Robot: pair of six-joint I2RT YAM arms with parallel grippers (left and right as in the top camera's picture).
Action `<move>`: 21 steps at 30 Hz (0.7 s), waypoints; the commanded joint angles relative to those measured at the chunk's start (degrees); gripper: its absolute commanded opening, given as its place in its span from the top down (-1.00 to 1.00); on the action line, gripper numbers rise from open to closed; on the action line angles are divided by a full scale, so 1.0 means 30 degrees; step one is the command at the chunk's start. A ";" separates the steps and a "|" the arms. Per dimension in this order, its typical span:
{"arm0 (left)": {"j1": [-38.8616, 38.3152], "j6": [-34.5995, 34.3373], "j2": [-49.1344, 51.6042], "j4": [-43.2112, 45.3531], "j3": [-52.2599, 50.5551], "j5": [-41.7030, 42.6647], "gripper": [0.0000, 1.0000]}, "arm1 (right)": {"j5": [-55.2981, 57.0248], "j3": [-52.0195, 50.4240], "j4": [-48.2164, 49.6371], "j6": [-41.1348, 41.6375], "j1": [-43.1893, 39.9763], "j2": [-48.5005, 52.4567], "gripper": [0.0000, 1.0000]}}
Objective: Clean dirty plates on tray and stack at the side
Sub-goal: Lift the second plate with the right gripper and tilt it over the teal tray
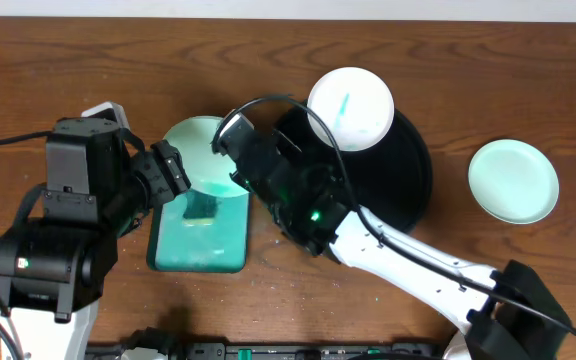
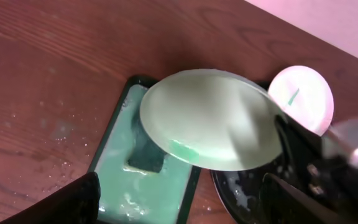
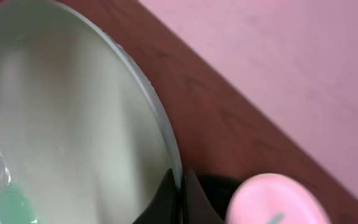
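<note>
My right gripper [image 1: 230, 140] is shut on the rim of a pale green plate [image 1: 193, 148] and holds it tilted above the far end of the teal rectangular tray [image 1: 200, 250]. In the right wrist view the fingers [image 3: 180, 190] pinch the plate's edge [image 3: 61, 124]. The plate [image 2: 210, 118] carries a teal smear near its lower edge. My left gripper [image 2: 185, 211] is open and empty, just left of the plate [image 1: 173, 172]. A white plate [image 1: 351, 107] with a teal streak rests on the far rim of the black tray [image 1: 408, 175]. A pale green plate [image 1: 513, 180] lies on the table at right.
A dark sponge [image 2: 146, 158] lies in the teal tray's soapy liquid [image 2: 142, 193], under the held plate. Water droplets spot the wood left of the tray [image 2: 61, 143]. The black tray [image 2: 241, 193] is wet inside. The right arm reaches diagonally across the table's front.
</note>
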 commanded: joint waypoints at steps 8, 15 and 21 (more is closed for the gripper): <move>0.0044 -0.0029 0.0138 -0.0029 0.0313 -0.0036 -0.64 | 0.4379 0.0124 0.1231 -0.3555 0.1588 -0.2710 0.98; 0.0044 -0.0029 0.0138 -0.0029 0.0313 -0.0036 -0.65 | 0.4430 0.0124 0.1683 -0.4743 0.1588 -0.2769 0.98; 0.0044 -0.0029 0.0138 -0.0029 0.0313 -0.0036 -0.65 | 0.4488 0.0124 0.2958 -0.5770 0.1588 -0.2769 0.98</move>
